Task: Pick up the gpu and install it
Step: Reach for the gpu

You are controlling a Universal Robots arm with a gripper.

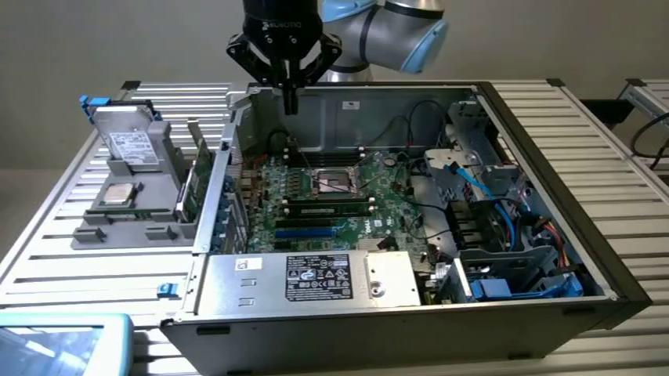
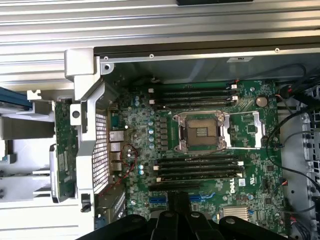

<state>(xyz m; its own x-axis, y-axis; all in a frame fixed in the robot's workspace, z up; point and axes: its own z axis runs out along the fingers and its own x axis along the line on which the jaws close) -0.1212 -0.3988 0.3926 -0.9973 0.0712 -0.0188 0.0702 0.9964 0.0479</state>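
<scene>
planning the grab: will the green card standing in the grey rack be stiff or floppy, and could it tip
Probably stiff: the card is a thin flat circuit board, so it should not sag. Likely light for its size, being so thin. It stands on edge in the grey rack, so a sideways push might tilt it.

A plain grey wall [image 1: 105, 39] stands behind the slatted aluminium table [image 1: 585, 133].

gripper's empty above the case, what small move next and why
Probably a sideways shift toward the exterior view's left, to above the gpu. The gripper hangs shut and empty over the rear wall of the case, while the gpu stands on edge in the grey holder outside the case, untouched.
</scene>
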